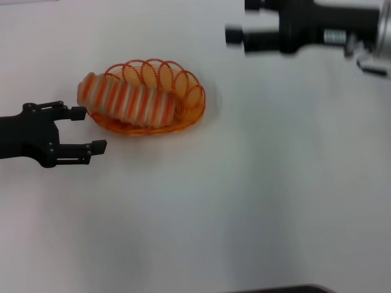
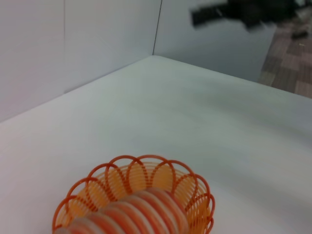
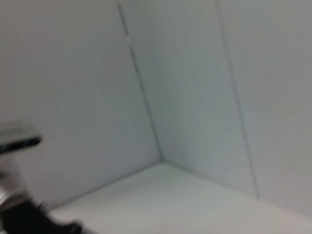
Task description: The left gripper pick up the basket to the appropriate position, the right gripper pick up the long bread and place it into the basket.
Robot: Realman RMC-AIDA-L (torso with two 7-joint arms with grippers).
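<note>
White table (image 1: 256, 201). Basket (image 1: 183, 82) sits left of centre, long bread (image 1: 125, 102) lying inside, one end overhanging the rim. Left gripper (image 1: 82, 129) just beside that end, jaws wide, empty. Right gripper (image 1: 235, 27) raised far right, blurred; jaws open.

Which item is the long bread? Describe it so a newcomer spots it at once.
On the white table, look left of centre for the orange wire basket, just beyond the open left gripper. The long bread lies in it, one end poking over the rim toward that gripper. It is the only solid, ridged loaf, tan-cream with orange crosswise stripes, unlike the see-through looped wire around it.
</note>
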